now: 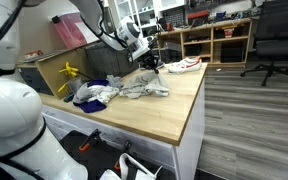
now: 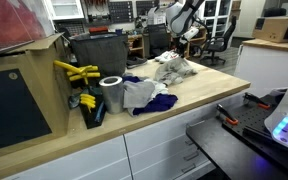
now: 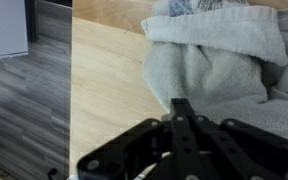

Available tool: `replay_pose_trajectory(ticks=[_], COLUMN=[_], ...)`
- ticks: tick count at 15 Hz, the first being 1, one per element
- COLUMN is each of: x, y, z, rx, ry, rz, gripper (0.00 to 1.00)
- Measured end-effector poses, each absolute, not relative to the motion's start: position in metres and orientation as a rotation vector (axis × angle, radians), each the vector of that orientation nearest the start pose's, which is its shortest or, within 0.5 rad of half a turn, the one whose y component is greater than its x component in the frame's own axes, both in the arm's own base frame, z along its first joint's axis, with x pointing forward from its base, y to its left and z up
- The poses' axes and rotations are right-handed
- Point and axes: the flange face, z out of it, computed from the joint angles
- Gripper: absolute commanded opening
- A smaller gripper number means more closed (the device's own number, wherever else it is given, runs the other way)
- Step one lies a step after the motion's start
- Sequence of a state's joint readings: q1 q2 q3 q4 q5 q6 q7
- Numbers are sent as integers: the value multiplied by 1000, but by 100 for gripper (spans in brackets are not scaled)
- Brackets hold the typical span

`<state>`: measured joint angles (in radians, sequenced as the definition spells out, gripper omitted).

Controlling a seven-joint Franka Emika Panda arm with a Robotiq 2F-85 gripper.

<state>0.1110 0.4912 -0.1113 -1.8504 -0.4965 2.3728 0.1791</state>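
Observation:
A crumpled grey towel (image 1: pixel 144 86) (image 2: pixel 170 70) lies on the wooden tabletop (image 1: pixel 169 112) near its far end. My gripper (image 1: pixel 153 64) (image 2: pixel 181 43) holds part of the towel up off the table. In the wrist view the two black fingers are pressed together, so the gripper (image 3: pixel 182 104) is shut, with its tip on the towel (image 3: pixel 219 62) next to bare wood (image 3: pixel 109 70). The towel's cloth is pinched between the fingertips.
A white cloth (image 2: pixel 136 94) and a dark blue cloth (image 2: pixel 156 101) lie beside a metal cylinder (image 2: pixel 111 95). Yellow clamps (image 2: pixel 74 72) sit in front of a dark bin. A white and red shoe (image 1: pixel 185 65) sits at the table's far corner. The table edge drops to grey floor (image 3: pixel 24 100).

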Motion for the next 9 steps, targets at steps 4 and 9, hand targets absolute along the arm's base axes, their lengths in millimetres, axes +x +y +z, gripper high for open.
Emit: replay_pose_trajectory(ticks=[4,9], x=[655,666], y=[-7,5], z=[272,289], rx=[-3570,-3589], ry=[-269,-301], rz=[-211,-307], gripper=[0,40])
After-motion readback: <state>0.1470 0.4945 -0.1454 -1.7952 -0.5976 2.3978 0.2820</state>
